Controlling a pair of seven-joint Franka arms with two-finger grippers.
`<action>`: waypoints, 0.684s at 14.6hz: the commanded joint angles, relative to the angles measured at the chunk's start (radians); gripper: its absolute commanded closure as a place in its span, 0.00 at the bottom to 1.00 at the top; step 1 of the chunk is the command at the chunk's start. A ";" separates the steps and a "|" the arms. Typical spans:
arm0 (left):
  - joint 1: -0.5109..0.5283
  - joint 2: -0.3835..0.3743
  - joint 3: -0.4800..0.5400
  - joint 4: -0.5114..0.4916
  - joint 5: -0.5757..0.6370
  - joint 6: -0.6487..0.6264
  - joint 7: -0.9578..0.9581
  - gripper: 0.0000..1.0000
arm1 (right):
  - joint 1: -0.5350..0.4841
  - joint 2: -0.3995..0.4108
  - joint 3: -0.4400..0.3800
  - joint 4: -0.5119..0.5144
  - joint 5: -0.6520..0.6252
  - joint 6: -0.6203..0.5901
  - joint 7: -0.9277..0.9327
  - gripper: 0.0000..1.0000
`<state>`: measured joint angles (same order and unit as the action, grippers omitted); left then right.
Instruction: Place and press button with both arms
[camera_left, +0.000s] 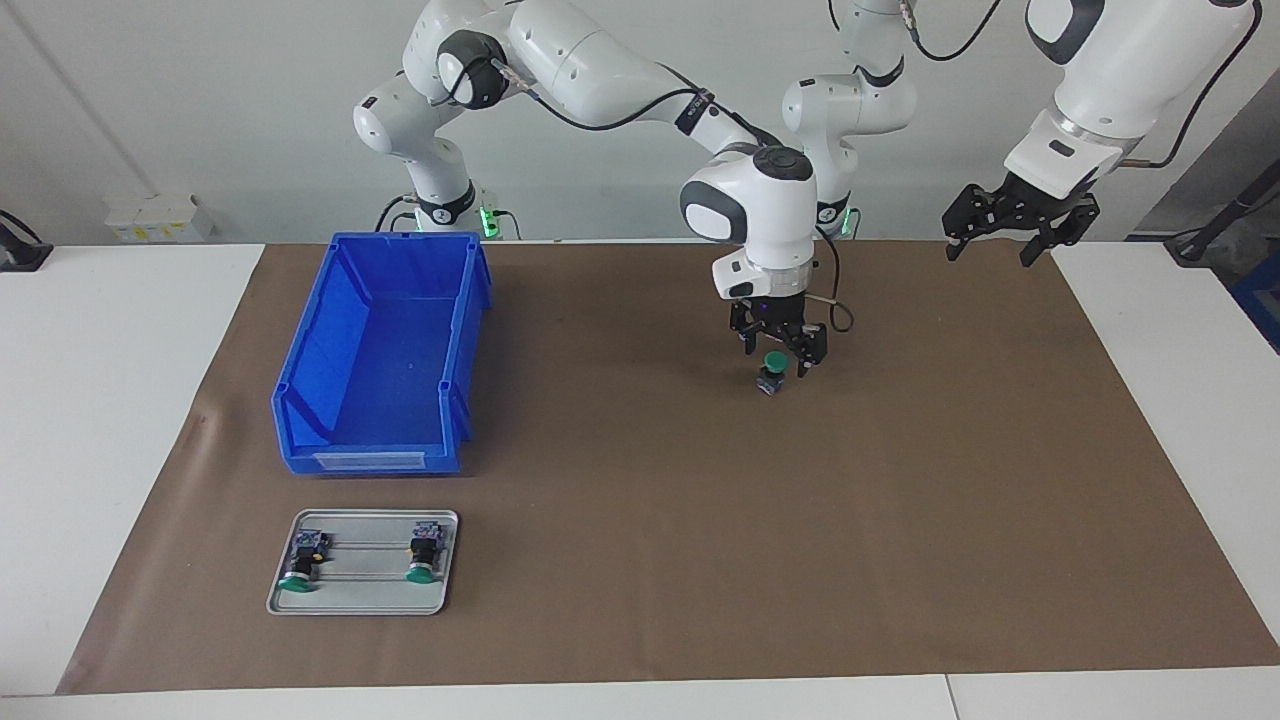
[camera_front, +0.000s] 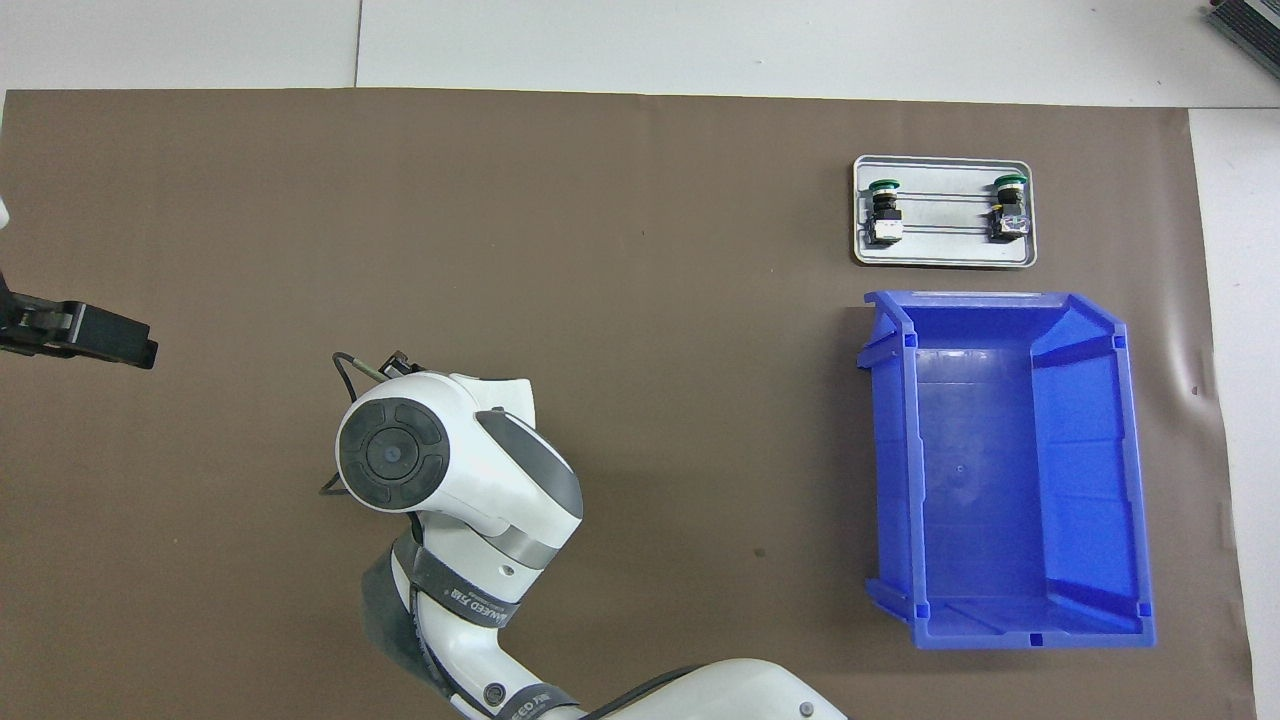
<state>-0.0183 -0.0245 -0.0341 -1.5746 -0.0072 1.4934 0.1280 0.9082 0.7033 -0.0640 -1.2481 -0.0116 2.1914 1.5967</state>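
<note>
A big brown mat (camera_left: 640, 520) covers the table. The two white arms are the biggest things on it. The right arm (camera_left: 600, 70) reaches over the middle of the mat, and the left arm (camera_left: 1120, 70) waits up high at its own end. A blue bin (camera_left: 385, 355) sits toward the right arm's end of the table. Just beside the bin, farther from the robots, is a flat grey tray (camera_left: 362, 600). Two little buttons (camera_left: 305, 562) lie on their sides on it, well apart.

The right gripper (camera_left: 778, 350) has its fingers apart, just above one more button (camera_left: 771, 374). That button stands up on the mat. It has a round green top, a short black body and a bluish bottom.

The left gripper (camera_left: 1005, 235) hangs in the air with its fingers apart, holding nothing
</note>
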 joint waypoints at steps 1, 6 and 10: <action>0.006 -0.022 -0.007 -0.018 0.027 -0.010 0.024 0.00 | 0.015 0.008 -0.005 -0.008 0.015 0.018 0.014 0.00; 0.000 -0.026 -0.012 -0.030 0.016 0.022 0.030 0.00 | 0.023 -0.004 -0.003 -0.119 0.013 0.139 0.012 0.00; -0.003 -0.031 -0.010 -0.044 0.015 0.033 0.036 0.00 | 0.031 0.010 -0.003 -0.148 0.002 0.163 0.006 0.00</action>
<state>-0.0190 -0.0246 -0.0461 -1.5770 -0.0033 1.5011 0.1480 0.9372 0.7131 -0.0631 -1.3679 -0.0110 2.3156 1.5974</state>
